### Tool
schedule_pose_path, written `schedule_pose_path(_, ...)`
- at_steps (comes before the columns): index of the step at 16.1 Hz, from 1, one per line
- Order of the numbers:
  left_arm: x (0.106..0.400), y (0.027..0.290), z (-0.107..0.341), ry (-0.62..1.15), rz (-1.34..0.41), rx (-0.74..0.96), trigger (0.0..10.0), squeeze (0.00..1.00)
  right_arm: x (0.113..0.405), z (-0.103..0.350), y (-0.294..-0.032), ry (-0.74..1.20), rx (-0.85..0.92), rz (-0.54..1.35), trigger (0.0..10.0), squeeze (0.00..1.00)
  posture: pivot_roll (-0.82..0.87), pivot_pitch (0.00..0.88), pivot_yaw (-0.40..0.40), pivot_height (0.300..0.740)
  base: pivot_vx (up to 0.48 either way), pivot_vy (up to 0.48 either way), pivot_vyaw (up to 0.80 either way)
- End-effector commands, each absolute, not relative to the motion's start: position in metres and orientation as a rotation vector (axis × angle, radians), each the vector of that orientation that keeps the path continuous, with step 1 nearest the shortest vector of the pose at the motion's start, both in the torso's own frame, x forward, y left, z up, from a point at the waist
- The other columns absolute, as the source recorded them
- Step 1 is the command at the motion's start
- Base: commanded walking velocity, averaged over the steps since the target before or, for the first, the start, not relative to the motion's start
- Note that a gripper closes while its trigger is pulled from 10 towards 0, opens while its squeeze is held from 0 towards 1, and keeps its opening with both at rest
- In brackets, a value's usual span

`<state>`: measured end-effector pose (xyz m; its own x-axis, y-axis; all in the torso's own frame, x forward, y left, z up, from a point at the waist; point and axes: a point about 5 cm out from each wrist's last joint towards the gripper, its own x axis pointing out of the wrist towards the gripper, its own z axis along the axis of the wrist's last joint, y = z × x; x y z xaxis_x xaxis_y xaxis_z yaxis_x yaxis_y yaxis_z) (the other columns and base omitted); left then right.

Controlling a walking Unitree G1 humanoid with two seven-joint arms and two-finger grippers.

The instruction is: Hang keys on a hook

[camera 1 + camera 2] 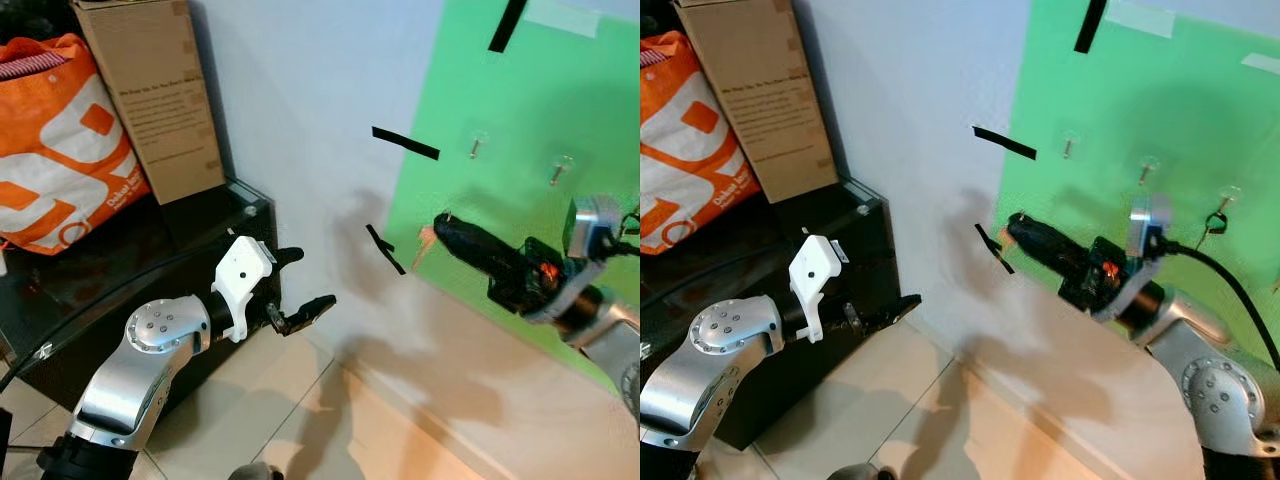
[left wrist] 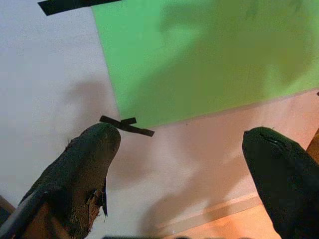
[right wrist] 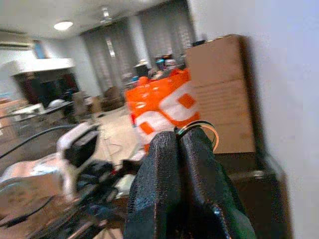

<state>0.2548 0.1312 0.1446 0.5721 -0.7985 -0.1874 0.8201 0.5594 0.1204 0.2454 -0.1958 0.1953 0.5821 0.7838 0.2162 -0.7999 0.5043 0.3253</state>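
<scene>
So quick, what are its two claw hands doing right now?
Left gripper: open, holding nothing.
Right gripper: shut on a thin metal key ring.

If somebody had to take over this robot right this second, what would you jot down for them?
Right gripper: fingers shut on a key ring, raised in front of the green board, below and to the left of its hooks.
Left gripper: fingers open, holding nothing, low beside the black cabinet.
Hooks: a row on the board; one at the far right already carries something dark.
Done: keys picked up and brought to the board.
Left: lift the ring onto a free hook, then let go.
</scene>
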Motion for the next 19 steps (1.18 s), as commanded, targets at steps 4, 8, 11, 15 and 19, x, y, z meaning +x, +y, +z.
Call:
schedule_pose_path(4,0.249,0.124,0.145,0.118,-1.002,0.207,10.0,0.00,0.266,0.203,-0.229,-0.121,0.439,0.644,10.0,0.00,-0.01,0.000,0.005,0.740,0.000,0.000,0.00)
schedule_pose_path(8,0.250,0.122,0.145,0.122,-1.014,0.209,10.0,0.00,0.270,0.199,-0.241,-0.106,0.439,0.562,10.0,0.00,-0.01,0.000,0.010,0.740,0.000,0.000,0.00)
schedule_pose_path(11,0.250,0.123,0.145,0.123,-1.015,0.212,10.0,0.00,0.273,0.196,-0.248,-0.110,0.459,0.515,10.0,0.00,-0.01,0.000,0.009,0.740,0.000,0.000,0.00)
schedule_pose_path(15,0.251,0.122,0.146,0.113,-1.017,0.202,10.0,0.00,0.284,0.196,-0.252,-0.121,0.472,0.456,10.0,0.00,-0.01,0.000,0.009,0.740,0.000,0.000,0.00)
schedule_pose_path(19,0.250,0.122,0.147,0.110,-1.025,0.193,10.0,0.00,0.291,0.195,-0.260,-0.119,0.476,0.384,10.0,0.00,0.00,0.000,0.011,0.740,0.000,0.000,0.00)
